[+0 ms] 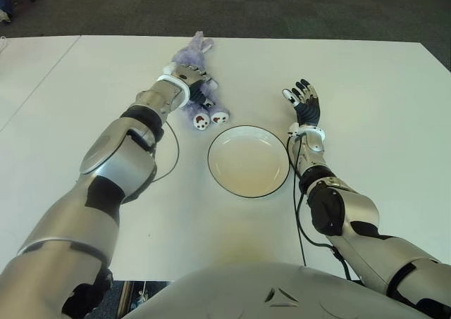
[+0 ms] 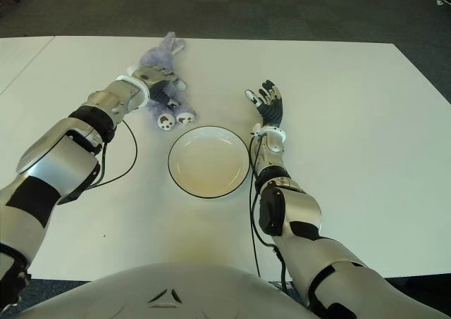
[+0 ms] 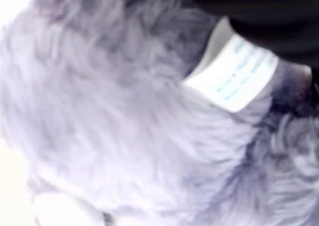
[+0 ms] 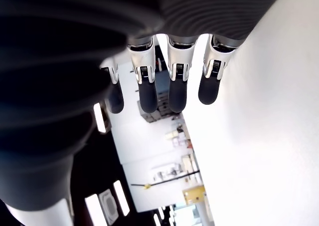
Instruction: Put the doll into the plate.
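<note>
The white table (image 1: 366,79) lies smooth and flat under my arms. The round, shallow plate (image 1: 248,160), glossy with a dark rim, waits bare between them. My left hand (image 1: 189,77) is down on the fluffy lilac doll (image 1: 199,86) just beyond the plate; whether it has gripped, I cannot tell. My right hand (image 1: 304,102) stands beside the plate, fingers straight, holding nothing

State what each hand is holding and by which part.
The left hand is on the doll at its body; whether the fingers are closed on it cannot be told. The right hand is open, holding nothing.
</note>
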You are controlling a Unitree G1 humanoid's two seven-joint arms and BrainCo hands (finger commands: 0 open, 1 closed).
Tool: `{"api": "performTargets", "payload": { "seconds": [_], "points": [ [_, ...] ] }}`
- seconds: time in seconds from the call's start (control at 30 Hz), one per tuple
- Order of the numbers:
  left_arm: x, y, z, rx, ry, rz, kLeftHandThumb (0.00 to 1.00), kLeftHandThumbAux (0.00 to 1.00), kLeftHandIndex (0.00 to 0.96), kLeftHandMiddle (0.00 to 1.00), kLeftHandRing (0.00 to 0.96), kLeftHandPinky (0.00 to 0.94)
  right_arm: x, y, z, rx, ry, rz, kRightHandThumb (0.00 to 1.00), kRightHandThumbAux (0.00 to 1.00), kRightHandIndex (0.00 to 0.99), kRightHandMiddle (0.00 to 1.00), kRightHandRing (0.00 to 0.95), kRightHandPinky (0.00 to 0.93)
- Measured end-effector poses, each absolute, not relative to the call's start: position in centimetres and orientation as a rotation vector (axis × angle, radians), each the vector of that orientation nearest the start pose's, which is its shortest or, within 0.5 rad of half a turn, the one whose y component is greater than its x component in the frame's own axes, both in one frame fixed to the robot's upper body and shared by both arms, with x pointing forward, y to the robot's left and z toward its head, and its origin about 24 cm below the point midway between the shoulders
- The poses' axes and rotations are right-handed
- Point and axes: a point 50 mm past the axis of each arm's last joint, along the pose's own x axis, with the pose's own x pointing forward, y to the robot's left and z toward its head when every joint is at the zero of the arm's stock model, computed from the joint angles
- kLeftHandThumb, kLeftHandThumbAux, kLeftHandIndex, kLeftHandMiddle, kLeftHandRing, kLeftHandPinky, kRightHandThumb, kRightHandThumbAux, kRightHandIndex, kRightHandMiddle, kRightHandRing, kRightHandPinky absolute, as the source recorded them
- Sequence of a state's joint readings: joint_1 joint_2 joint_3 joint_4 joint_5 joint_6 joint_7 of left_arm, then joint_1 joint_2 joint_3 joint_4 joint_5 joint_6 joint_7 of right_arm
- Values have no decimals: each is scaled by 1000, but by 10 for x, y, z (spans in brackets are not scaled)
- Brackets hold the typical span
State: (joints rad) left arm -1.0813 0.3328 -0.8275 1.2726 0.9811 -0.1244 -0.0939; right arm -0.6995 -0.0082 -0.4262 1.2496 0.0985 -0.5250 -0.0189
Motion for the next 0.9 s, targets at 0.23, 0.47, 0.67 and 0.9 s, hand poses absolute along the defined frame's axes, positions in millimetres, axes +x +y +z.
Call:
{"api": "performTargets", "payload": {
  "seconds": [0.23, 0.47, 0.67, 0.9],
  "points": [
    [400, 149, 83, 2092, 228, -549, 174, 326, 12, 0, 0, 0, 342, -162, 10, 289, 64, -225, 0, 865, 170, 170, 147, 149],
    [400, 153, 82, 2151, 294, -497, 405, 398, 146, 69, 181, 391, 342, -162, 10, 300, 63, -225, 0, 876, 180, 178, 151, 149],
    [397, 167, 77, 2168, 258, -460, 626, 451, 339, 182, 258, 353, 342, -162, 10, 306, 63, -224, 0, 880, 191, 190, 164, 161],
    [396, 182, 77, 2172, 235, -484, 719, 686, 426, 236, 265, 318, 342, -163, 9, 311, 64, -230, 0, 875, 199, 200, 173, 162]
  ]
}}
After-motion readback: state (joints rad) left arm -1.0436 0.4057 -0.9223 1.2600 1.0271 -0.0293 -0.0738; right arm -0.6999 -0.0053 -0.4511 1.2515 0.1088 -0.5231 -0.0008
